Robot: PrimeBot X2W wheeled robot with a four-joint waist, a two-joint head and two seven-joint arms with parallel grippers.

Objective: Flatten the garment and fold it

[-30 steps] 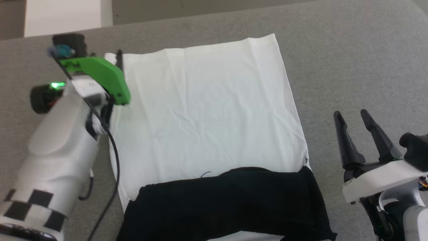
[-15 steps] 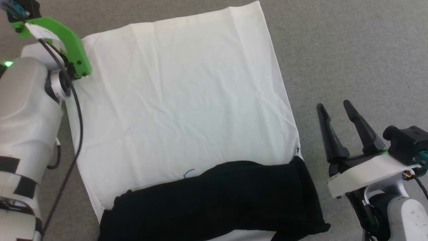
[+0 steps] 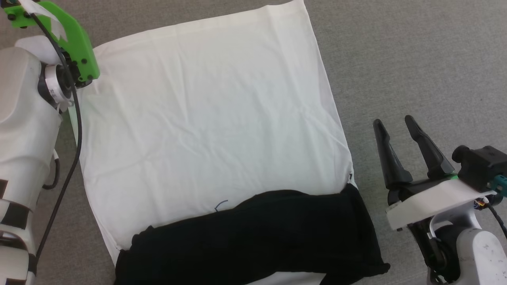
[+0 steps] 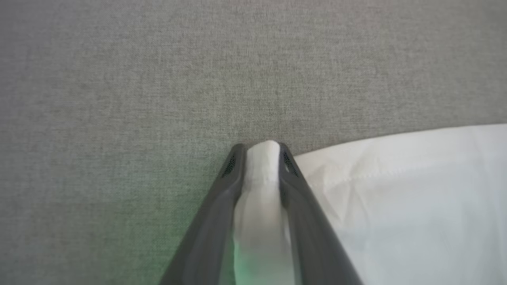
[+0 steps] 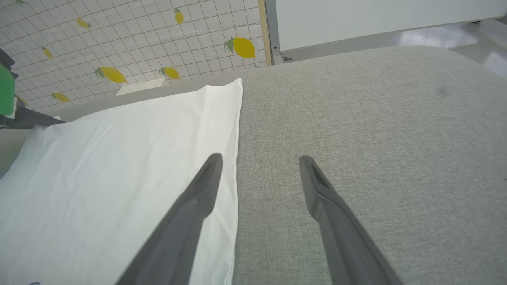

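Left gripper is clamped on a white corner of the garment, with a tongue of cloth pinched between the closed fingers right up to the tips. From there the rest of the sheet fans out to its right and back toward the wrist, and ahead of the tips there is just the grey upholstered surface. In the head view that arm's green bracket sits over the far-left corner, so my read is that's the hem corner. Right gripper has its fingers spread wide and is holding nothing. It's parked just off the garment's right edge, level with the near end, where the black band of sleeves and shoulders lies folded across the white. The long axis runs along the right gripper's pointing direction, black band nearest and hem farthest. In the right wrist view the free hem corner is straight ahead of the right gripper and a touch to its left, well past the fingertips. Its left finger overlaps the cloth edge there (contact can't be judged from that view; the head view shows a gap). Judgement: the fold turns on that far-right corner, and the right arm is the nearer one, so it needs a reach forward along the edge.
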